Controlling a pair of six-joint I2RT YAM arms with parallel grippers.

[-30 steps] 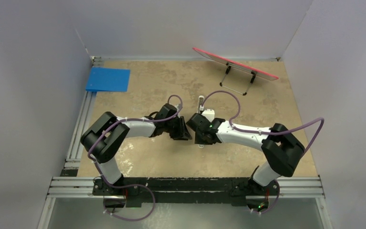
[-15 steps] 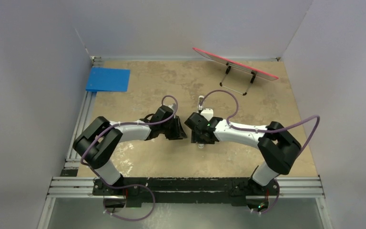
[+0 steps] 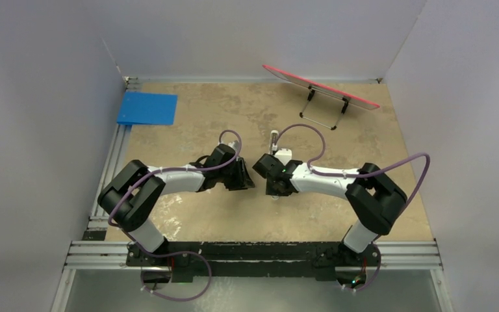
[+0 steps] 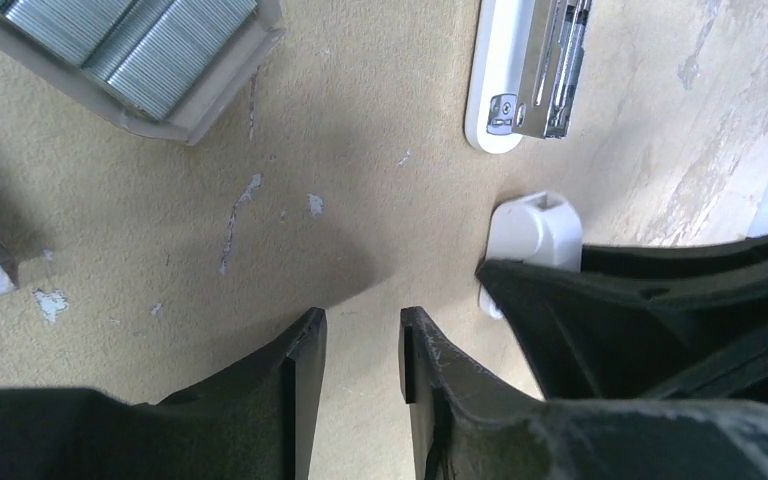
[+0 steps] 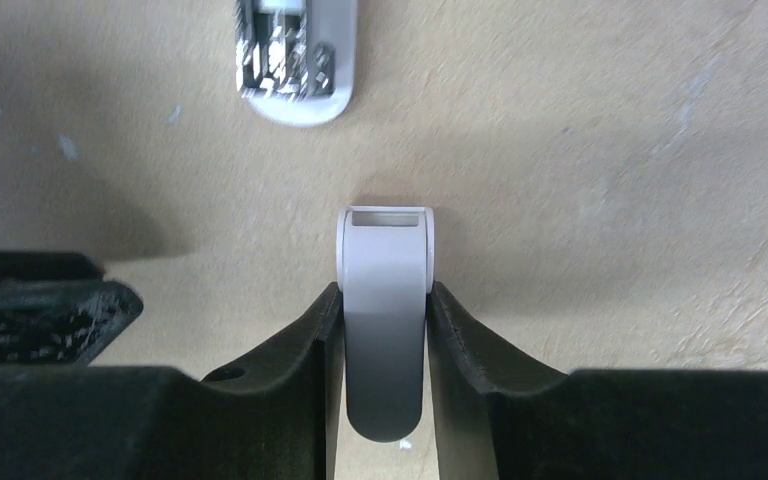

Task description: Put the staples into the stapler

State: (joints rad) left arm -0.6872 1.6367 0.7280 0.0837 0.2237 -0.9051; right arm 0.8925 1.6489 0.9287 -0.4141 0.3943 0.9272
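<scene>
While the right gripper clamps a short white piece between its fingers, the left gripper hangs just beside it over the table, fingers slightly parted around nothing. The stapler lies open, metal channel up, near the white piece. The staples sit in an open tray, apart from the stapler.

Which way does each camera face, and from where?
Top external: above and behind, looking down on table; left arm, right arm show.
Left wrist: on its arm, facing down at staples and stapler; left claw shows.
Right wrist: facing down; right claw grips white piece.
Shared: both wrist views show stapler and white piece.
</scene>
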